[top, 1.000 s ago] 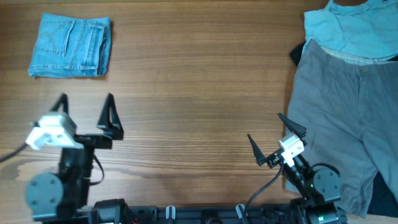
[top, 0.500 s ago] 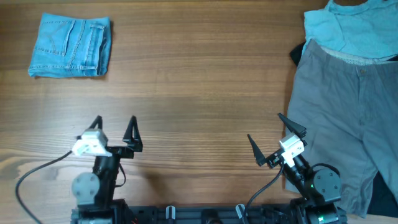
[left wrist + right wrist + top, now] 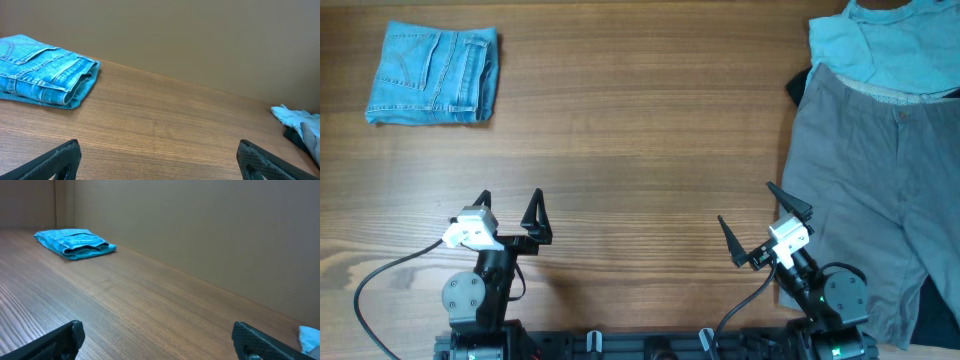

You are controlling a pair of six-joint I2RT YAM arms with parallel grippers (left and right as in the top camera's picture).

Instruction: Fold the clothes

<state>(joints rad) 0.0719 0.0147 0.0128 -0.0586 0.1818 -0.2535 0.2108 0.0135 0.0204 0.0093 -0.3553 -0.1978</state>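
The light blue denim jeans (image 3: 433, 74) lie folded into a compact rectangle at the table's far left corner, a back pocket facing up. They also show in the left wrist view as jeans (image 3: 42, 70) at upper left, and as a small folded jeans bundle (image 3: 75, 243) far off in the right wrist view. My left gripper (image 3: 510, 201) stands open near the front edge, well short of the jeans, with nothing between its fingers. Near the front right, my right gripper (image 3: 750, 218) is open and empty too, just left of the grey trousers.
Grey trousers (image 3: 875, 190) are spread over the table's right side, with a pale teal shirt (image 3: 880, 45) above them at the far right corner. A dark cloth (image 3: 800, 85) peeks out beside them. Bare wood table (image 3: 640, 140) lies between the two sides.
My left arm has drawn back toward the front edge and shifted right, away from the folded jeans. The right arm has stayed still. Both grippers remain open.
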